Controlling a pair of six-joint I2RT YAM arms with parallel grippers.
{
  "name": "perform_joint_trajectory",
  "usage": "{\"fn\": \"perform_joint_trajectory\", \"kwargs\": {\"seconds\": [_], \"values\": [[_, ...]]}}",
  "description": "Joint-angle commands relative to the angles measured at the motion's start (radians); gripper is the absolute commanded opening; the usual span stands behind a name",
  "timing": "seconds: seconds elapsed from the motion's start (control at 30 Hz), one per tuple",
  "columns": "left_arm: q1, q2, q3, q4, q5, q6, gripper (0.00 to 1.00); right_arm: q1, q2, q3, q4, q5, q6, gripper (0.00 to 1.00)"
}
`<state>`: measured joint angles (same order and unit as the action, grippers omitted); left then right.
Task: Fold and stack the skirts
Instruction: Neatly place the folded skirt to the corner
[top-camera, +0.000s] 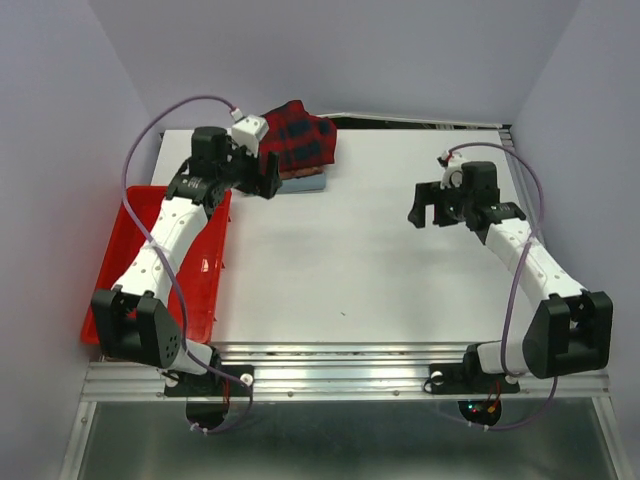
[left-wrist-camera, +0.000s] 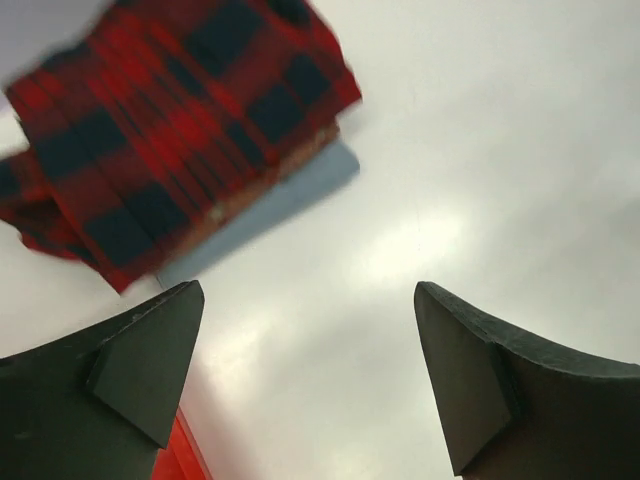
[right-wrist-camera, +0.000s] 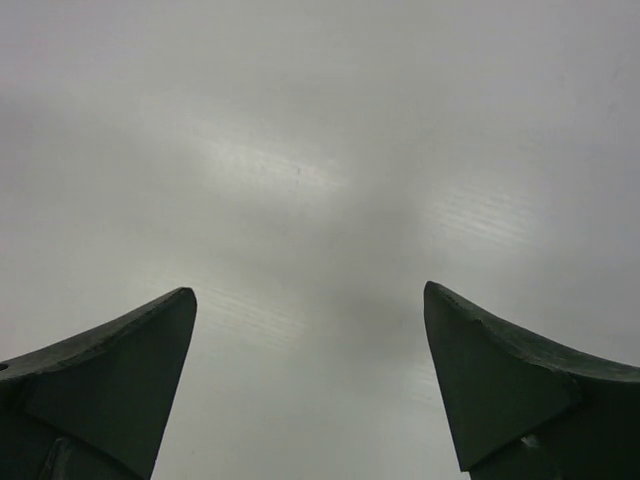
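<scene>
Slightly askew, plaid skirt (left-wrist-camera: 170, 130) atop blue skirt (left-wrist-camera: 300, 190), left tool (left-wrist-camera: 305, 300), right tool (right-wrist-camera: 310, 300) spread, empty.

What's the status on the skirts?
Left end effector open, empty; right end effector same. Skirts stacked just left of centre, plaid on top. Nothing in the way.

Skirt pile (top-camera: 298, 145) on table (top-camera: 380, 260), just left of centre

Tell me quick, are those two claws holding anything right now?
Left gripper: open, holding nothing.
Right gripper: open, holding nothing.
</scene>
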<state>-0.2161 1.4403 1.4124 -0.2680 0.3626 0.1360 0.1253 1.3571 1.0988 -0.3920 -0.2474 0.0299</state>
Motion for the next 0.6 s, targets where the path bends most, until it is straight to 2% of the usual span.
{"fn": "perform_joint_trajectory", "kwargs": {"seconds": [0.0, 0.03, 0.2, 0.37, 0.57], "values": [[-0.002, -0.133, -0.143, -0.053, 0.041, 0.096, 0.99, -0.006, -0.111, -0.097, -0.024, -0.111, -0.062, 1.00], [-0.002, -0.176, -0.218, -0.045, 0.024, 0.108, 0.99, -0.006, -0.134, -0.132, -0.025, -0.104, -0.070, 1.00], [-0.002, -0.288, -0.392, 0.010, -0.019, 0.119, 0.99, -0.006, -0.197, -0.239, 0.001, -0.047, -0.068, 1.00], [-0.003, -0.304, -0.446, 0.035, -0.011, 0.087, 0.99, -0.006, -0.275, -0.323, 0.033, -0.047, -0.058, 1.00], [-0.003, -0.323, -0.441, 0.041, -0.022, 0.085, 0.99, -0.006, -0.317, -0.324, 0.008, -0.062, -0.054, 1.00]]}}
